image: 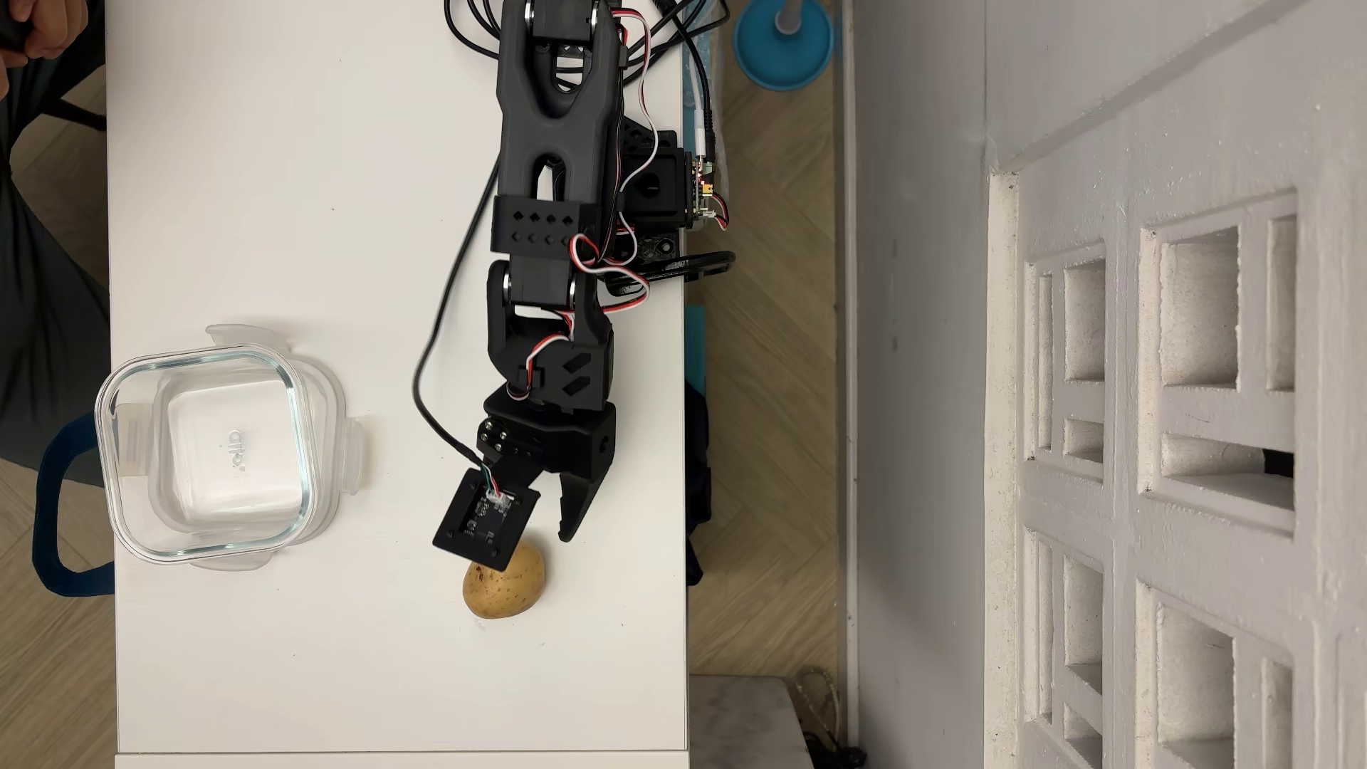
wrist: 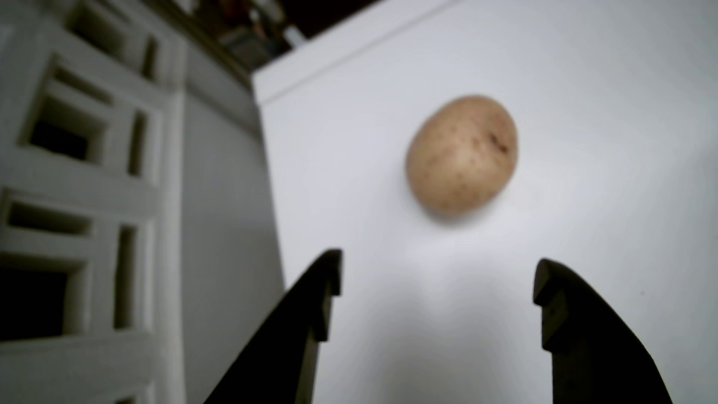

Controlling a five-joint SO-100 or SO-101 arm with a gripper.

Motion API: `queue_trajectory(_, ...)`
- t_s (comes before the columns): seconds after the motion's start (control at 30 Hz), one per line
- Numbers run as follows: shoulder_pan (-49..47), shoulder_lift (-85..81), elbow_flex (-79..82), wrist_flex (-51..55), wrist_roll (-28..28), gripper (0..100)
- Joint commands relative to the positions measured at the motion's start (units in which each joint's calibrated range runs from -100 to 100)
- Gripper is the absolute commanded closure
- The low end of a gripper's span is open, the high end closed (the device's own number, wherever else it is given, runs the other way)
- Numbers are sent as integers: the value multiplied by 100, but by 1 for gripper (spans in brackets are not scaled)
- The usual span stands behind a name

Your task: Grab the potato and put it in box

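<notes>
The potato [image: 505, 584] is yellow-tan and speckled and lies on the white table [image: 333, 185], near the lower middle of the overhead view. In the wrist view it [wrist: 462, 157] lies ahead of the fingertips, apart from them, with a brown blemish on its upper right. My gripper [image: 538, 540] is open and empty, just above the potato in the overhead view; the wrist camera board hides one finger. In the wrist view the gripper [wrist: 439, 264] has both black jaws spread wide. The box [image: 306, 444], clear glass with a greenish rim, stands empty at the table's left edge.
A translucent clip-tab lid [image: 353, 458] lies under the box. A black cable [image: 436, 333] trails across the table to the wrist camera. The table's right edge [image: 684, 591] is close to the gripper. A person's hand [image: 44, 29] shows at the top left.
</notes>
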Motion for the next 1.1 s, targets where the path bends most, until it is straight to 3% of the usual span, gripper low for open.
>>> queue_trajectory(0.0,-10,1145,-916,0,-21,67)
queue_trajectory(0.6,112,2168,-1307,-87,-21,59)
queue_trajectory(1.07,-40,4528,-2832,-87,-139,58)
